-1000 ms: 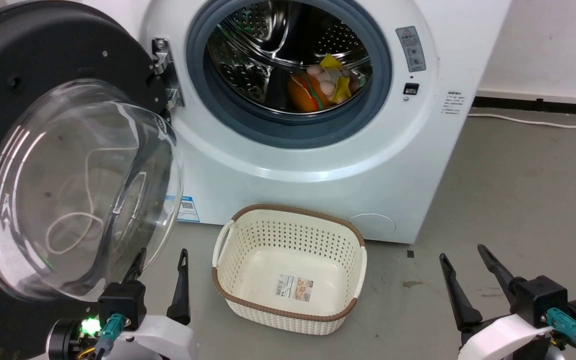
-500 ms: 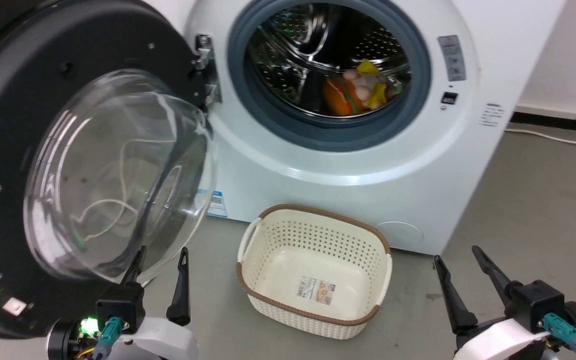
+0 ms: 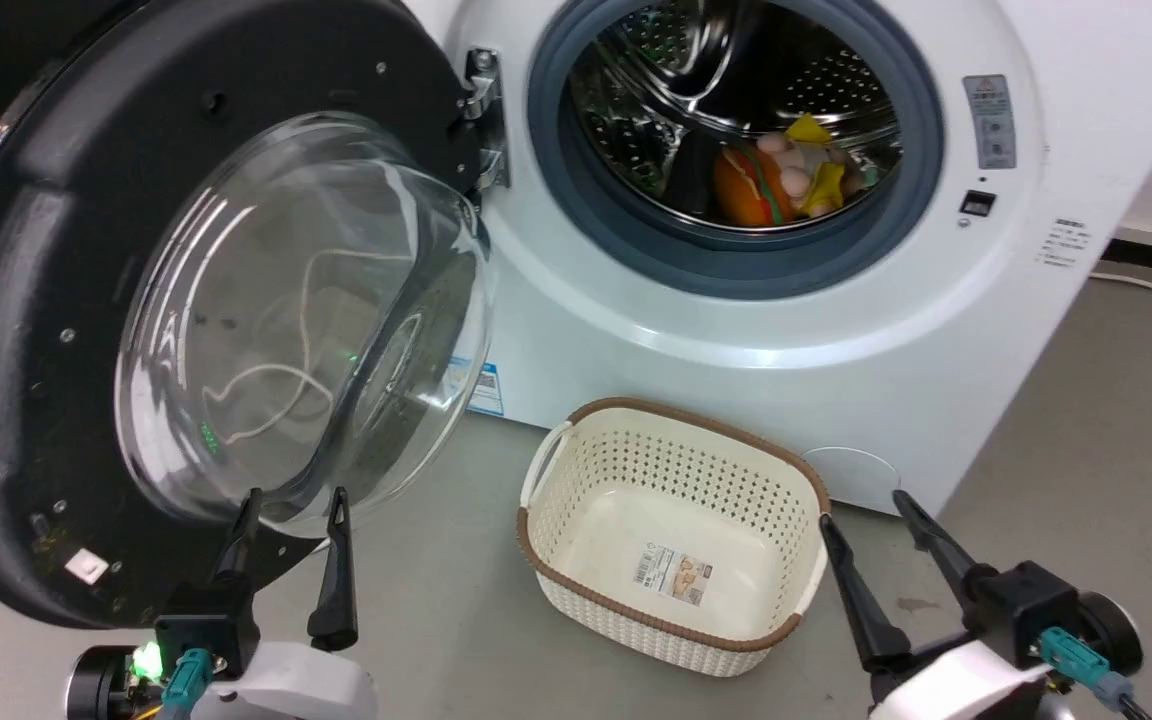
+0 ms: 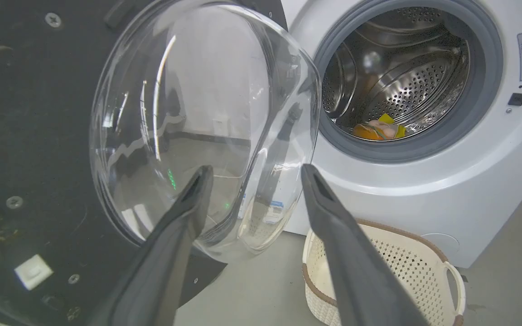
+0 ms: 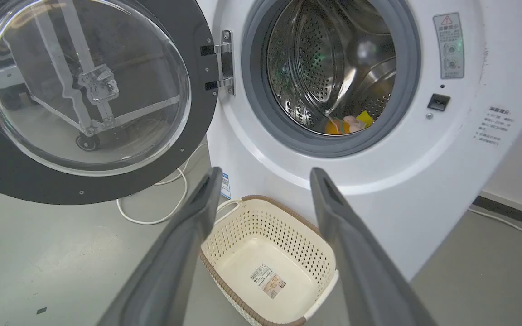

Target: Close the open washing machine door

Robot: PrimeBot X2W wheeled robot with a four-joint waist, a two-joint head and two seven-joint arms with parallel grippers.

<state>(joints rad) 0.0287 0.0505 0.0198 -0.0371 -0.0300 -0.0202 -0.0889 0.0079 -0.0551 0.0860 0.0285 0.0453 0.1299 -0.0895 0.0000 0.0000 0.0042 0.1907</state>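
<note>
**A:** Where is the washing machine door (image 3: 236,300) hanging?

**B:** It is standing wide open at nine o'clock of the drum opening, with its glass bowl bulging toward the robot. The left gripper (image 3: 296,495) is hovering at six o'clock of the bowl, fingers spread wide and carrying nothing. Whether a tip is touching the glass cannot be told.

**A:** What is looking risky there?

**B:** The fingers are pointing at the inner face. A push from this side would probably be forcing the door further open and straining the hinge (image 3: 484,120). Dark fingertips would likely be skidding off curved glass too. The arm seems to need the outer face, out by the rim's nine o'clock edge. Pushing near the hinge would be giving poor leverage.

**A:** And further right?

**B:** The cream laundry basket (image 3: 676,415) is sitting on the floor at six o'clock of the opening, just in front of the washing machine (image 3: 696,330). A low-sweeping arm could be knocking it. The soft toys (image 3: 786,175) are lying low inside the drum. They appear to be behind the grey gasket (image 3: 736,270), so jamming looks unlikely.

**A:** The other arm?

**B:** The right gripper (image 3: 863,508) is waiting at five o'clock of the head view, fingers wide and empty, well apart from the door. A drift toward the opening could be getting it pinched.
</note>
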